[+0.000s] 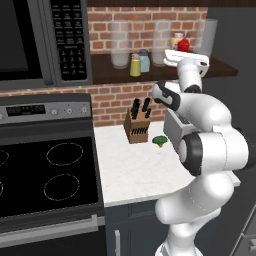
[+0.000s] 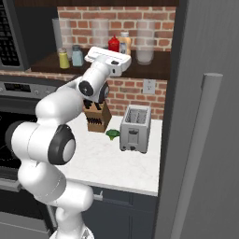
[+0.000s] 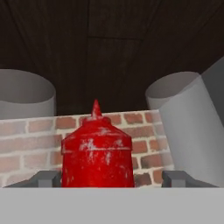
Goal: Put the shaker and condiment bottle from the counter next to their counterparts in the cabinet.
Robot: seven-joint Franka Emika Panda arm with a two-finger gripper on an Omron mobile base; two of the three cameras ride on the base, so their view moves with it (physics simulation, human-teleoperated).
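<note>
On the cabinet [image 1: 220,70] shelf beside the orange-cream bottle [image 2: 124,43], the condiment bottle [image 3: 97,153] stands between the tool's [image 3: 111,178] spread, non-gripping fingertips; it looks light, rigid and slick, best taken around its wide body.

Glossy red plastic condiment bottle [image 3: 97,153] on the dark matt wooden cabinet [image 1: 165,71].

Flat, even rendered light; faint, soft shadows.
</note>
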